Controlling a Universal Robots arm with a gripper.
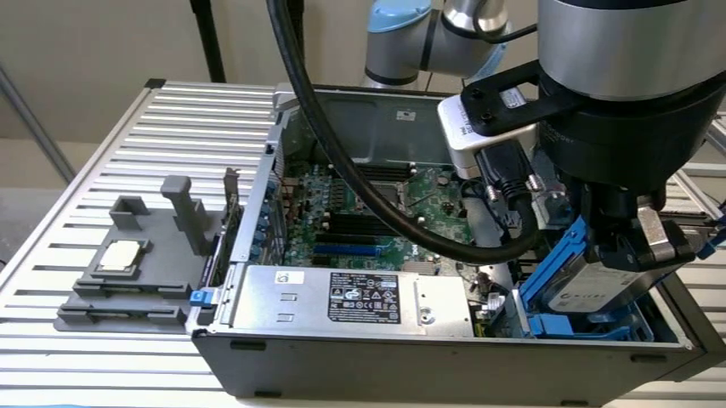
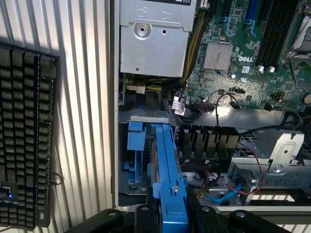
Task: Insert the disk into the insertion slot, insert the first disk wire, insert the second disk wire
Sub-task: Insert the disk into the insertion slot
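Observation:
My gripper point(image 1: 638, 248) is shut on the disk point(image 1: 592, 285), a silver-grey drive with a white label in a bright blue frame. The disk hangs tilted, its lower end down inside the open computer case at the exterior view's right front corner. There it meets the insertion slot point(image 1: 579, 327), a grey cage with blue rails. In the wrist view the disk point(image 2: 167, 160) is edge-on between the two black fingers of the gripper point(image 2: 167, 219). It runs down into the insertion slot point(image 2: 133, 160). A blue cable point(image 2: 221, 198) and thin red and black wires lie beside the cage; I cannot tell which are the disk wires.
A silver power supply with a black label point(image 1: 352, 297) fills the case's front. Behind it is the green motherboard point(image 1: 363, 204). A thick black cable point(image 1: 340, 153) loops over the case. A grey fixture point(image 1: 136, 272) stands on the slatted table, and a black keyboard point(image 2: 24, 136) lies beside the case.

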